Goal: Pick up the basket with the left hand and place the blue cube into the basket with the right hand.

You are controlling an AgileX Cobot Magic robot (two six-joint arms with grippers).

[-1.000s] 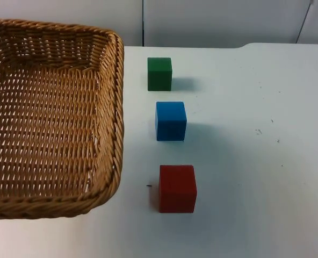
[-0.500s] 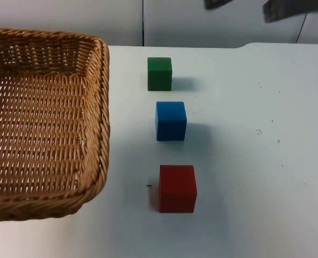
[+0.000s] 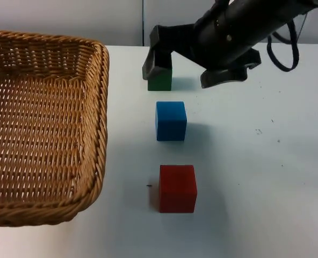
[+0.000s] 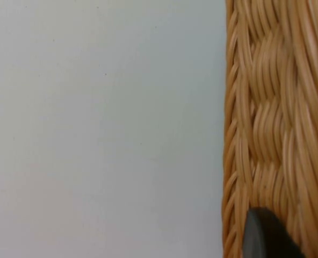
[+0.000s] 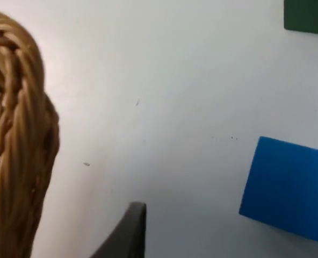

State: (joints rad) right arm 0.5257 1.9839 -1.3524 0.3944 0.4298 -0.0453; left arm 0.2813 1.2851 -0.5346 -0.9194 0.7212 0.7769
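Note:
The wicker basket fills the left side of the top view. Its woven rim runs through the left wrist view, where a black fingertip of my left gripper presses against it. The blue cube sits on the table between a green cube and a red cube. My right gripper hangs open above the table near the green cube, back of the blue cube. The right wrist view shows the blue cube, the basket rim and one fingertip.
The right arm reaches in from the upper right and partly covers the green cube. White table stretches to the right of the row of cubes. The grey partition wall stands behind.
The basket has shifted left and a little down in the picture. The right arm has swung in from the upper right and now hangs over the green cube.

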